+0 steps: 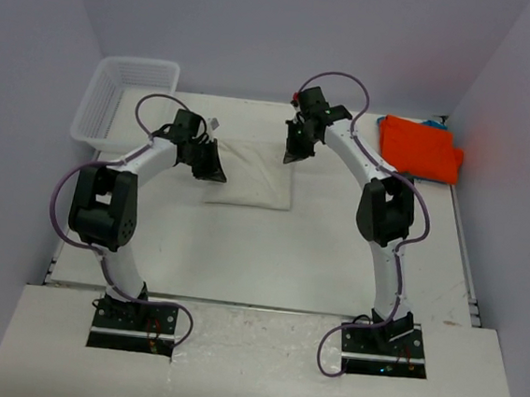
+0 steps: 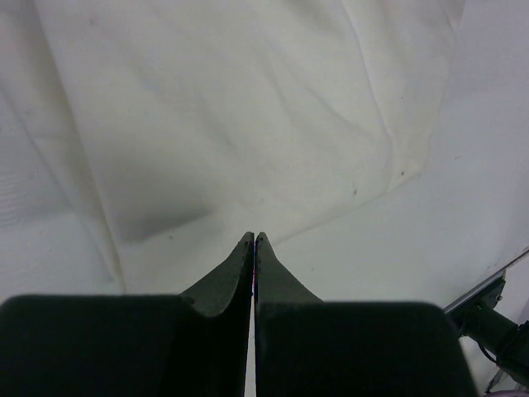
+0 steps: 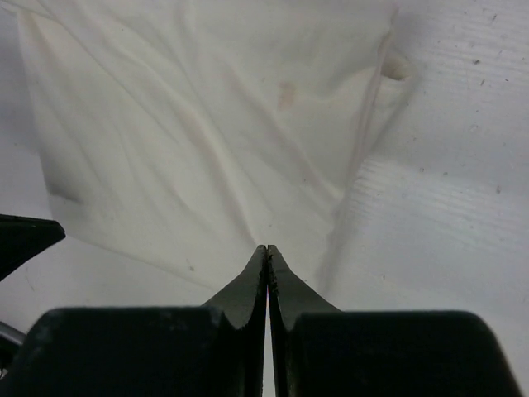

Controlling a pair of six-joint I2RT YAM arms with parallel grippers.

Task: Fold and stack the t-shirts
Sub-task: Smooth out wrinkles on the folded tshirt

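Observation:
The cream t-shirt (image 1: 260, 175) lies folded into a rectangle at the table's middle. My left gripper (image 1: 210, 167) is at its left edge. In the left wrist view the jaws are shut, with the gripper (image 2: 253, 238) held above the cream cloth (image 2: 248, 116). My right gripper (image 1: 296, 151) is at the shirt's far right corner. In the right wrist view its jaws are shut too, and creases in the cloth (image 3: 207, 132) run in towards the gripper (image 3: 267, 248). The orange t-shirt (image 1: 420, 148) lies folded at the far right, with a blue edge (image 1: 434, 122) behind it.
A white mesh basket (image 1: 124, 99) stands at the far left corner. White walls close in the table on the left, back and right. The table's near edge (image 1: 264, 304) runs in front of the arm bases.

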